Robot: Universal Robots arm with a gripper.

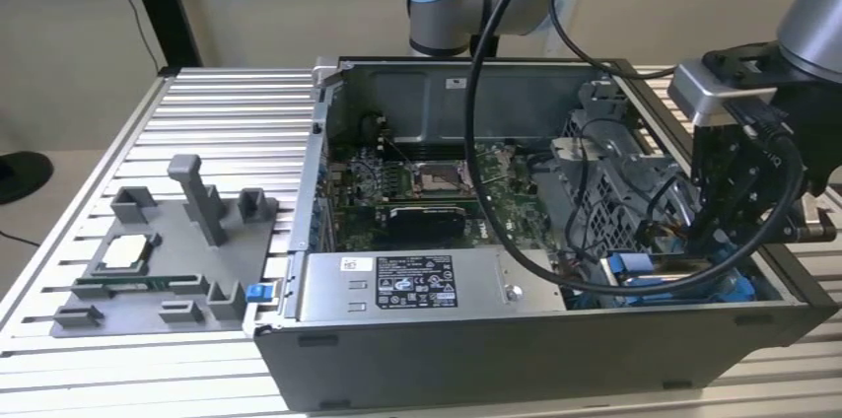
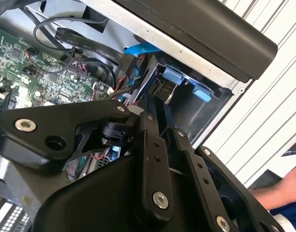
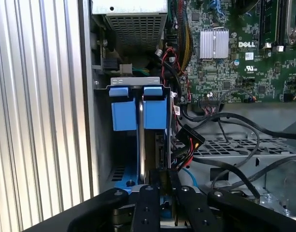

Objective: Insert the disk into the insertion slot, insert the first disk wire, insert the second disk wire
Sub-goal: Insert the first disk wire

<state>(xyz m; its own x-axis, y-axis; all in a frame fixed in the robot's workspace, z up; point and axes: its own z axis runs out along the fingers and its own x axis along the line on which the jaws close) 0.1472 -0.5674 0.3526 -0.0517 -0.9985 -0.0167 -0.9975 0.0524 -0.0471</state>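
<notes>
In the first wrist view the disk (image 3: 150, 145) stands on edge, a thin silver slab with the two bright blue tabs of its carrier (image 3: 155, 113) at the far end. It sits down inside the insertion slot (image 3: 124, 182), whose blue rail shows at the floor of the bay. My gripper (image 3: 164, 181) is shut at the near end of the disk, its black fingers (image 3: 148, 205) close together. In the exterior view my gripper (image 1: 717, 250) reaches into the case's corner, at the exterior view's lower right, by the blue bay (image 1: 731, 292). A loose black wire connector (image 3: 189, 137) with red and yellow leads hangs beside the disk.
The grey power-supply box (image 1: 421, 285) lies along the case's front wall. A perforated metal cage (image 3: 244, 150) and black cables border the bay, with the motherboard (image 1: 421, 181) beyond. A grey parts fixture (image 1: 158, 260) stands outside the case, and a person's hand (image 2: 278, 193) is nearby.
</notes>
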